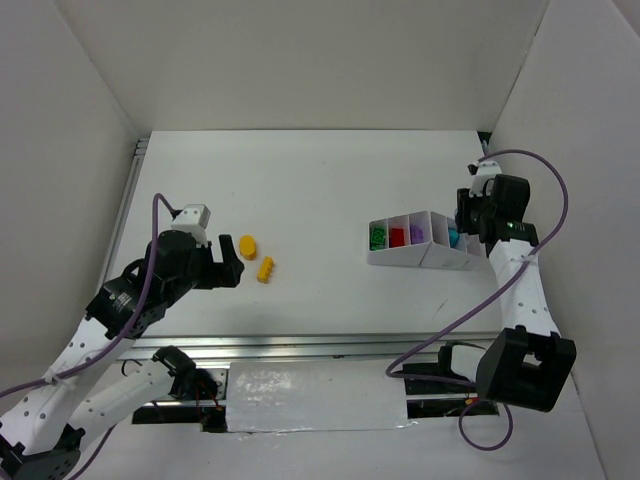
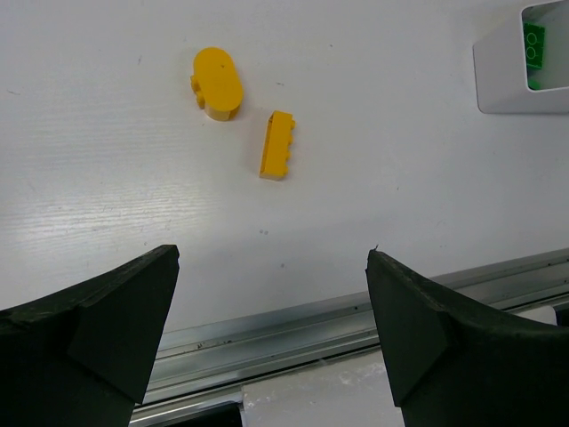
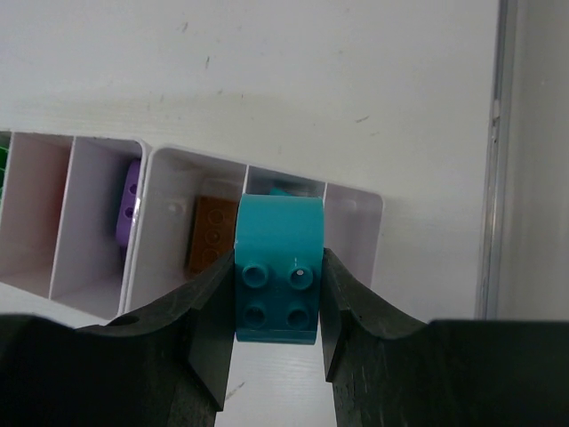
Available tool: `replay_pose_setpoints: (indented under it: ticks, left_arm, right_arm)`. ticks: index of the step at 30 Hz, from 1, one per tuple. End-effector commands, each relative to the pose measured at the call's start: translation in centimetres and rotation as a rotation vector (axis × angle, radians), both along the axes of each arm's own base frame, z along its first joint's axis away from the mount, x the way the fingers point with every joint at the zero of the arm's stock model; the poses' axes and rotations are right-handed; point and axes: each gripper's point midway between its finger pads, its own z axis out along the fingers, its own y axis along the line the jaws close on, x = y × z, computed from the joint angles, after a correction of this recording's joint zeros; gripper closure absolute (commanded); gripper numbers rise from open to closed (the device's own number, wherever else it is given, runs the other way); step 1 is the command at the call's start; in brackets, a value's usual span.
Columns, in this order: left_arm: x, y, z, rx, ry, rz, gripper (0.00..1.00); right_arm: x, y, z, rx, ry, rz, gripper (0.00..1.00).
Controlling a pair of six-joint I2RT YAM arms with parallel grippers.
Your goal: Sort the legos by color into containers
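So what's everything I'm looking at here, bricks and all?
table: one, white, under everything
tray: one, white, six compartments, table's right side
yellow legos: two, loose at left; a rounded one, a narrow one
green legos: count unclear, first compartment
red lego: count unclear, second
purple lego: one visible, third
orange lego: one visible, fourth
teal lego: partly hidden, fifth
held teal lego: one, over the tray's right end
left gripper: black, open, near the yellow legos
right gripper: black, shut on the held teal lego

Table (image 1: pixel 330 180): tray (image 1: pixel 400 257) + 2 yellow legos (image 1: pixel 266 270)
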Motion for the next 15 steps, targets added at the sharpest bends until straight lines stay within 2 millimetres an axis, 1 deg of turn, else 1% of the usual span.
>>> replay_pose_setpoints:
  ticks: [1, 3, 4, 5, 6, 7, 8, 9, 10, 13, 14, 15]
  left_arm:
    - [0.4, -0.3, 0.7, -0.007, -0.038, -0.024, 0.0]
    - [0.4, -0.3, 0.7, -0.007, -0.041, -0.023, 0.01]
    - [0.4, -0.3, 0.7, -0.008, -0.041, -0.026, 0.0]
    - [0.3, -0.3, 0.8, -0.011, -0.043, -0.025, 0.01]
    - [0.3, -0.3, 0.8, -0.011, -0.043, -0.025, 0.0]
    - [0.4, -0.3, 0.9, -0.012, -0.045, -0.027, 0.0]
    - [0.3, -0.4, 0.8, -0.011, -0.044, -0.029, 0.0]
    - [0.3, -0.3, 0.8, -0.009, -0.043, -0.028, 0.0]
    - [0.3, -0.4, 0.9, -0.012, -0.047, -0.03, 0.0]
    - [0.3, -0.3, 1.0, -0.015, -0.051, -0.027, 0.0]
    - [0.3, -0.3, 1.0, -0.015, -0.051, -0.027, 0.0]
    - [0.3, -0.3, 1.0, -0.014, -0.049, -0.027, 0.01]
  right_arm:
    - [0.2, -1.0, -1.5, -0.018, 0.019, -0.029, 0.96]
    - [0.2, -1.2, -2.0, -0.016, 0.027, -0.045, 0.96]
    - [0.2, -1.1, -2.0, -0.014, 0.021, -0.037, 0.96]
    - [0.3, -1.2, -2.0, -0.016, 0.013, -0.048, 0.94]
    - [0.1, -1.4, -2.3, -0.014, 0.02, -0.059, 0.93]
    - [0.1, -1.4, -2.6, -0.014, 0.023, -0.064, 0.9]
    - [0.0, -1.5, -2.8, -0.016, 0.025, -0.07, 0.84]
    - [0.0, -1.5, -2.9, -0.013, 0.022, -0.073, 0.8]
    - [0.1, -1.5, -3.0, -0.01, 0.02, -0.074, 0.78]
    - [0.3, -1.5, -2.9, -0.003, 0.018, -0.077, 0.76]
    - [0.3, -1.4, -2.9, -0.002, 0.016, -0.074, 0.72]
    - [0.4, -1.5, -3.0, 0.002, 0.024, -0.076, 0.7]
